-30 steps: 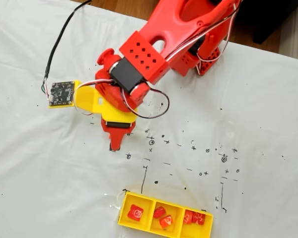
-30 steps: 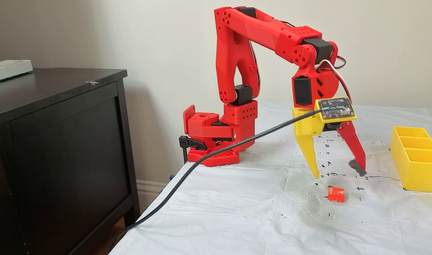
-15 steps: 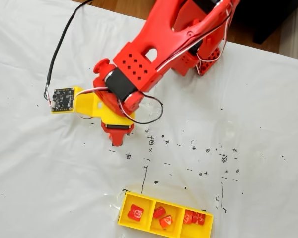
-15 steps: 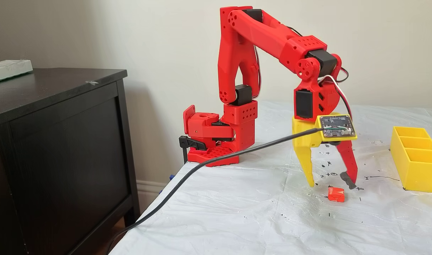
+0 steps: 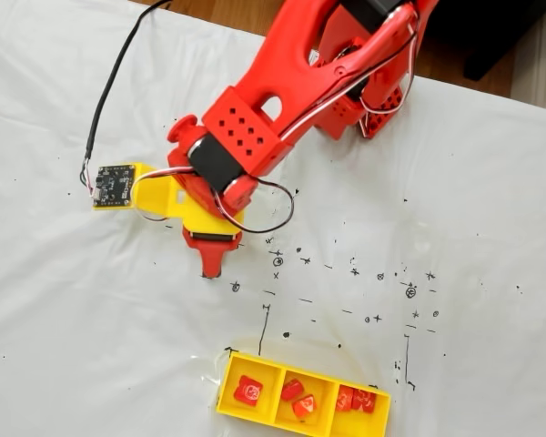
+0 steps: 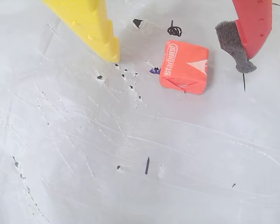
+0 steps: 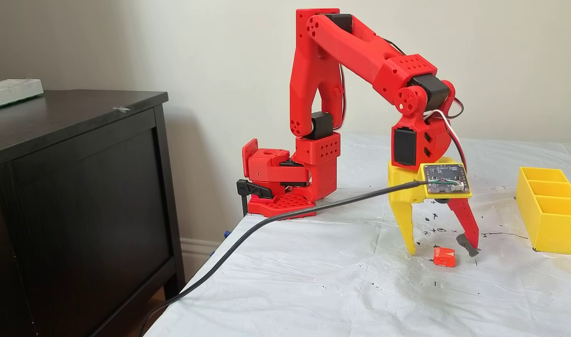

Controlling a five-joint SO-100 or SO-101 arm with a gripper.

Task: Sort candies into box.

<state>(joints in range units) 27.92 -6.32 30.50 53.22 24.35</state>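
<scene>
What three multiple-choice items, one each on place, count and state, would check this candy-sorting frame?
1. Where is the loose orange-red candy?
A. In the yellow box
B. On the white table cover between the open fingers
C. On the dark cabinet

2. How many candies lie in the middle compartment of the yellow box in a fixed view?
A. Two
B. None
C. Four

3. What state is the gripper in?
A. Shut on the candy
B. Shut and empty
C. Open, touching nothing

Answers:
1 B: the wrist view shows the candy on the cover with the yellow finger at one side and the red finger at the other.
2 A: two red sweets lie there.
3 C: gaps show between both fingers and the candy.
</scene>
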